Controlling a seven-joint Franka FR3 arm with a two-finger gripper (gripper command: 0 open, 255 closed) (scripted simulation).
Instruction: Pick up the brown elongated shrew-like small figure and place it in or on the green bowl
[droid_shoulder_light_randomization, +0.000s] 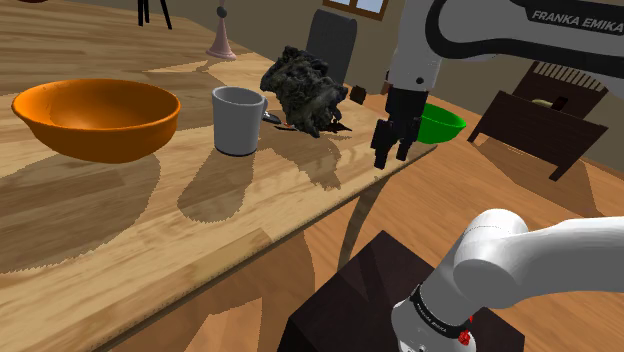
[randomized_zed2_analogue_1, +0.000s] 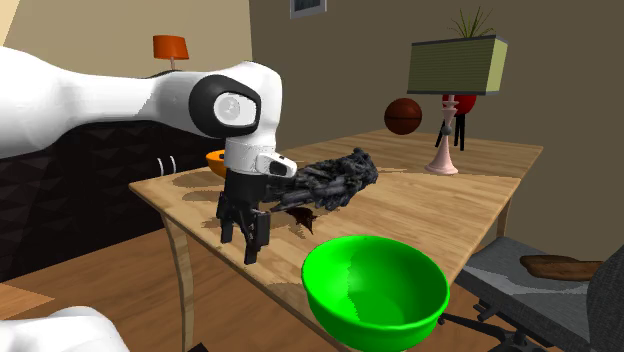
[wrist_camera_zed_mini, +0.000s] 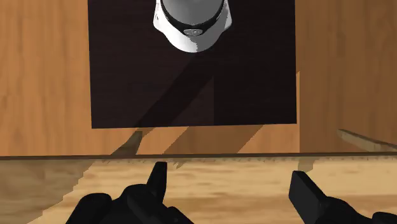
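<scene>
Brown figure (randomized_zed2_analogue_1: 298, 207) sits at the foot of the dark lump (randomized_zed2_analogue_1: 335, 180); we should bring our empty, wide-open gripper (droid_shoulder_light_randomization: 390, 157) in low beside it.

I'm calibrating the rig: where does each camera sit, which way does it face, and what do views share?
Shoulder view: beside the stand, looking across the table at orange bowl and mug; arm and gripper show.
Second exterior view: beyond the green bowl, facing back at the arm and gripper.
Wrist view: on the gripper, looking down over the table edge at the stand; open fingers show.
Both exterior views share the green bowl.
</scene>
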